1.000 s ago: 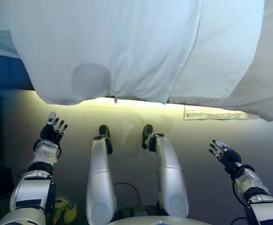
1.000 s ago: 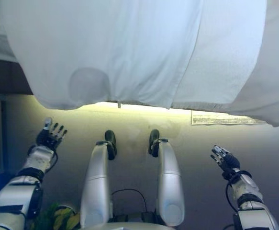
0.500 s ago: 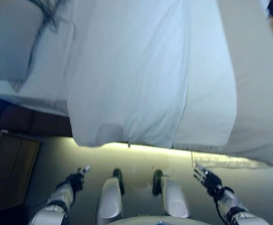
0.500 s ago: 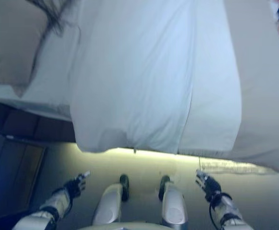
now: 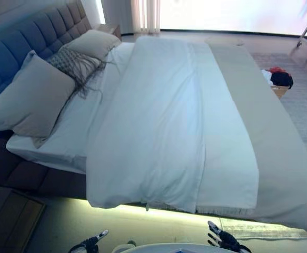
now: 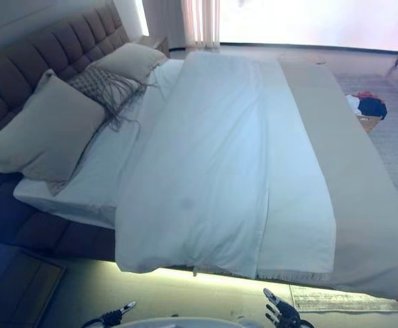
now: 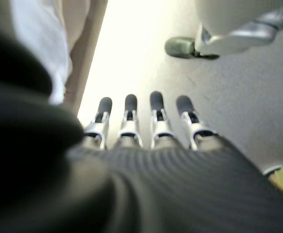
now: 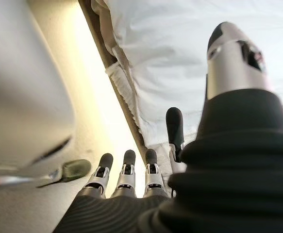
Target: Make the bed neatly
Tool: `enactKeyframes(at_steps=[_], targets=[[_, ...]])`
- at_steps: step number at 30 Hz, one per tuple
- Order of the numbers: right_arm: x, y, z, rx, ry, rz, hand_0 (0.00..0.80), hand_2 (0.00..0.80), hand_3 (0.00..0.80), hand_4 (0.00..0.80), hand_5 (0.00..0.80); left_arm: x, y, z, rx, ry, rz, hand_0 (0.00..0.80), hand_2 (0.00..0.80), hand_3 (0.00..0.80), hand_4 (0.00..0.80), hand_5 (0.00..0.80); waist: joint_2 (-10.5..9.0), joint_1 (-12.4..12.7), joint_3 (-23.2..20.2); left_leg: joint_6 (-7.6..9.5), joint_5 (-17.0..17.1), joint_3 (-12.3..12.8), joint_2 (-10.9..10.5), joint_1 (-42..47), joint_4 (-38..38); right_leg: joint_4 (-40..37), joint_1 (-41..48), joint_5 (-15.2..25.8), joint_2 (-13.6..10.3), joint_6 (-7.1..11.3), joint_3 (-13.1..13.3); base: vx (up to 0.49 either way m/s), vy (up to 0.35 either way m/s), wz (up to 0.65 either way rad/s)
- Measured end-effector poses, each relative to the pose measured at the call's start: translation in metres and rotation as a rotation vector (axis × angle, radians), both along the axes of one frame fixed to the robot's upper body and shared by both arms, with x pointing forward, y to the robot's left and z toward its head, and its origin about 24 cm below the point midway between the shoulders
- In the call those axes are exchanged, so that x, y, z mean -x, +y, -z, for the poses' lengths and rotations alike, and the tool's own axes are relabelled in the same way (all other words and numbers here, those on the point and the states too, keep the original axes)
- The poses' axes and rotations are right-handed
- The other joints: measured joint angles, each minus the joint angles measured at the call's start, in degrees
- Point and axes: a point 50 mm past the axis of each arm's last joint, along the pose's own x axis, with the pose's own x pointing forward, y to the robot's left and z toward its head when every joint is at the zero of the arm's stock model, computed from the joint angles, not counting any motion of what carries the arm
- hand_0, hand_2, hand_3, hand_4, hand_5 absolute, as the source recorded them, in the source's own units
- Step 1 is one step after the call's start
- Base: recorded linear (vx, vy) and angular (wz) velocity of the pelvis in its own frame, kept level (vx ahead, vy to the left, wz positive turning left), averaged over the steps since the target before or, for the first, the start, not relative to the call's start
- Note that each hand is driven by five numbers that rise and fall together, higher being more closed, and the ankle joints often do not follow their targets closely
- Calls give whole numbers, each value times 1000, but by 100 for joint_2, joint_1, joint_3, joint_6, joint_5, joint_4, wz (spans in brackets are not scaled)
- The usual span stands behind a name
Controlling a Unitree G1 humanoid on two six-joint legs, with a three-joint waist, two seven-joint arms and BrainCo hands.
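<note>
A wide bed [image 5: 63, 153] fills the head camera's frame, its tufted headboard [image 5: 32, 37] running along the 10 o'clock side. A white duvet [image 5: 153, 132] lies lengthwise down the middle of the mattress, its near edge hanging over the side of the bed at 6 o'clock. A beige blanket [image 5: 269, 137] covers the strip from 1 to 4 o'clock and drapes over the same near edge. Between the duvet and the headboard, a band of white sheet [image 5: 74, 132] is exposed.

Three pillows sit against the headboard: a large beige pillow [image 5: 32, 97] at 9 o'clock, a fringed cushion [image 5: 77, 62] just beyond it, and a second beige pillow [image 5: 92, 43] at 11 o'clock.

A small heap of red, dark and white clothing [image 5: 277, 77] sits in a basket at 2 o'clock, past the far side of the bed. A line of warm light glows under the bed frame along the floor [image 5: 169, 226] at 6 o'clock.

Both hands show low in the frame, clear of the bedding. The left hand [image 5: 90, 244] sits at 7 o'clock, its fingers [image 7: 126, 116] straight and holding nothing. The right hand [image 5: 221, 241] sits at 5 o'clock, fingers [image 8: 126, 167] likewise extended and empty, with the duvet's edge just ahead of them in its wrist view.
</note>
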Motion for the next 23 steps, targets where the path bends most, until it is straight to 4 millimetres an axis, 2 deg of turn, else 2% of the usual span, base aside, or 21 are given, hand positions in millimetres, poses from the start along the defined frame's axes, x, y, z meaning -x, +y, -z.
enactKeyframes(at_steps=[13, 23], targets=[[10, 0, 3, 11, 53, 88, 0, 0, 0, 0, 0, 2, -12, 3, 36, -3, -23, 0, 0, 0, 0, 0, -1, -7, -20, -18, 19, 176, 0, 441, -267, -310, 374, 110, 54, 15, 119, 52, -42, -6], [16, 15, 7, -29, 98, 94, 0, 0, 0, 0, 0, 7, -15, 4, 43, 10, -36, 0, 0, 0, 0, 0, -36, -11, -21, -20, 19, 228, 6, 545, -277, -315, 448, 113, 56, 13, 169, 19, -14, -2]])
